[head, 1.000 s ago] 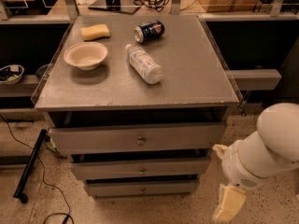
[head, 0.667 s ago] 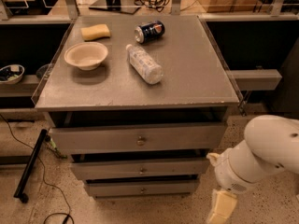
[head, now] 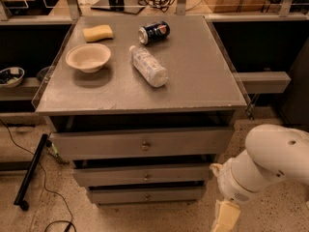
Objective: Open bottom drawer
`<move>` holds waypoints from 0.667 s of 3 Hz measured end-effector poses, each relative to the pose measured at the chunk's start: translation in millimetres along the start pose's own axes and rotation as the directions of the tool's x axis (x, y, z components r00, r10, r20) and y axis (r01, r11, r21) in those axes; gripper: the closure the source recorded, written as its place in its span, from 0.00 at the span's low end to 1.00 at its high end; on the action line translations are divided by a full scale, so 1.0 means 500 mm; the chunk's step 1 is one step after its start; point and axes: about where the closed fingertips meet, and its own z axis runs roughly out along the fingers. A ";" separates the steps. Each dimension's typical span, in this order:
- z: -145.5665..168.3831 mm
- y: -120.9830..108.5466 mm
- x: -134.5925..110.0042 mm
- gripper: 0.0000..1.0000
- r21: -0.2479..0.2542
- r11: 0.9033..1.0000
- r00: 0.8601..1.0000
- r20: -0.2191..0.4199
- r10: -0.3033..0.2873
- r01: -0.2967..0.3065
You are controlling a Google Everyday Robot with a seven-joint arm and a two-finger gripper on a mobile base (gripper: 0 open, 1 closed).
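Pincer (head: 225,217) (lower right) runs off the bottom edge.

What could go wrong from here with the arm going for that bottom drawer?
The gripper sits low, right of the cabinet; among three alike fronts it might catch the middle drawer, not the bottom drawer.
The bottom knob is small, so a grasp could slip off.
The bottle lies on its side on top; a jolt might roll it.
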 end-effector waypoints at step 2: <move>0.053 0.040 0.010 0.00 0.018 1.000 1.000 -0.025 -0.009 0.009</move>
